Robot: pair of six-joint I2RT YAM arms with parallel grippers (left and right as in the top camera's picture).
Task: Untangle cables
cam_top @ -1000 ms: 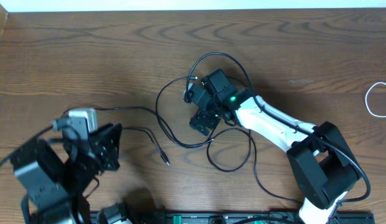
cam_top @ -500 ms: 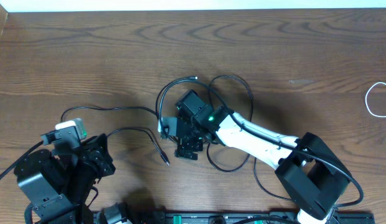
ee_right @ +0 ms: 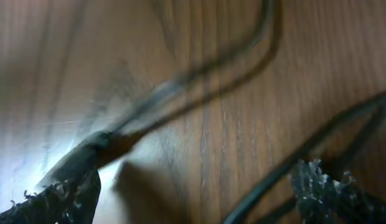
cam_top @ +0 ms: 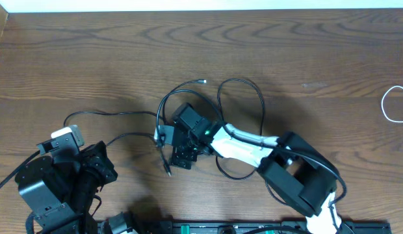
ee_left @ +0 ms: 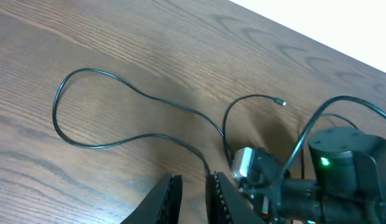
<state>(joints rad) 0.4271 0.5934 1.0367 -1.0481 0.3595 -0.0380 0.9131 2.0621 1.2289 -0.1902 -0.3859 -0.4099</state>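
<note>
Black cables (cam_top: 240, 80) lie crossed, untangling unfinished; white cable (cam_top: 384, 103) sits well apart. Right gripper (ee_right: 193, 190) straddles one, fingers apart. Left gripper (ee_left: 193, 180) fingers nearly together, apparently empty.

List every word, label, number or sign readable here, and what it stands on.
None readable in any view.
The green light on the right arm is a bare lamp, no sign.
The black strip along the overhead's bottom edge is too small to read.
</note>
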